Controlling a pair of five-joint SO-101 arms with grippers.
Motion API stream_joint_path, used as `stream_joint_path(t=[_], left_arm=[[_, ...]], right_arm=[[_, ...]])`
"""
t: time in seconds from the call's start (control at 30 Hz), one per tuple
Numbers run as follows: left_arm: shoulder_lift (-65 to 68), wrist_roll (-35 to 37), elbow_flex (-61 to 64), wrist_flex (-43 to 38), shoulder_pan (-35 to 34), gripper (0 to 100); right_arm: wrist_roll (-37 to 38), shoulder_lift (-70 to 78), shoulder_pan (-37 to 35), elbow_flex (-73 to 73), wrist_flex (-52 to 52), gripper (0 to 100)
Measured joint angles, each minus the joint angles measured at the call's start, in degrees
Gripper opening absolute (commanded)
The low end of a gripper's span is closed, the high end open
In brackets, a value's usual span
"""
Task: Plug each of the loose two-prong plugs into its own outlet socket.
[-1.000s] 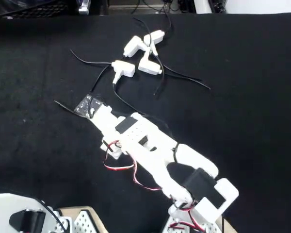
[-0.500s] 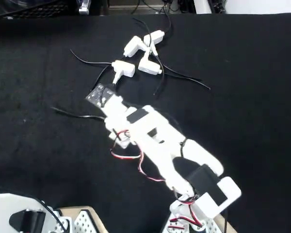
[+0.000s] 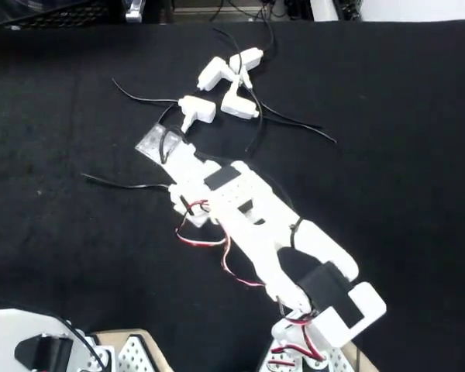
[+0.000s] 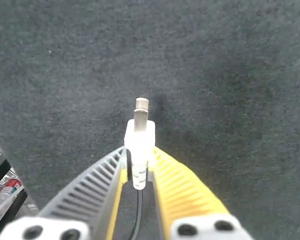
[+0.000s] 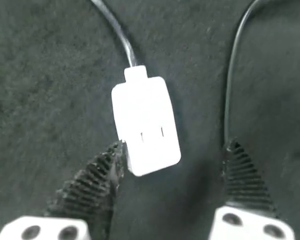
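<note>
- Two-prong plug (image 4: 139,142): a slim white rectangular body with flat metal prongs (image 4: 141,111) pointing away from the wrist. A thin black cord trails back between the fingers. The plug sits above the black cloth.
- Left gripper (image 4: 139,152): clamped tight on the plug's body, with one ribbed grey finger and one yellow.
- Outlet socket (image 5: 146,131): a white rounded block with two narrow slots and a black cord at its far end. It lies flat on the cloth, just beyond the right gripper (image 3: 161,143) and near three other white blocks (image 3: 217,72).
- Right gripper: jaws spread wide and holding nothing. One serrated black fingertip (image 5: 110,160) is at the socket's corner, and the other is beside a black cable (image 5: 230,75).
- Table cover (image 3: 403,116): black and felt-like.
</note>
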Motion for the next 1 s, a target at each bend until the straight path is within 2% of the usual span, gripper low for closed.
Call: stream_joint_path(t=[0.17, 0.43, 0.7, 1.0], left_arm=[[0.0, 0.0, 0.0, 0.1, 0.0, 3], [0.0, 0.0, 0.7, 0.0, 0.1, 3], [0.1, 0.0, 0.7, 0.0, 1.1, 3], [0.1, 0.0, 0.7, 0.0, 1.1, 3]], right_arm=[[0.0, 0.0, 0.0, -1.5, 0.0, 29.7], [0.0, 0.2, 4.0, -0.9, 0.0, 29.7], [-2.8, 0.2, -4.0, 3.2, -3.3, 29.7], [-3.3, 0.2, -7.4, 3.9, -3.5, 29.7]])
